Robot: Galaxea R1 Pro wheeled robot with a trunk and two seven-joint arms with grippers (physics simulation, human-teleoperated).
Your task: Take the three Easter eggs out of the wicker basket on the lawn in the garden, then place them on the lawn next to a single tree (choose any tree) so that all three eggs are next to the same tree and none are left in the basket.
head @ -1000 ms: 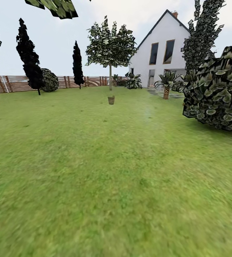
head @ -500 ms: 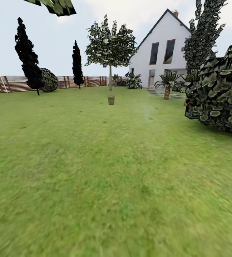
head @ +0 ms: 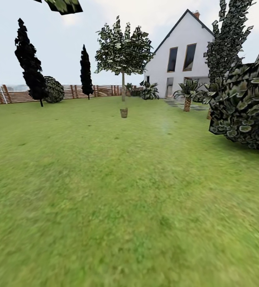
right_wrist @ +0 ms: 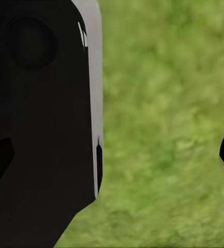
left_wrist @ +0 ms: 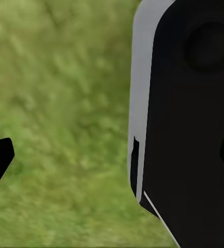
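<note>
1. Far across the lawn [head: 105, 179], the wicker basket [head: 124, 112] stands in front of a slim-trunked tree [head: 123, 56], well apart from both pincers; any eggs inside are too small to make out.
2. The left pincer [left_wrist: 112, 155] and right pincer [right_wrist: 112, 150] hang over bare grass, fingertips spread wide, grasping nothing.
3. By this evidence the job is unstarted: the approach, three pickups and three placements by one tree remain.
</note>
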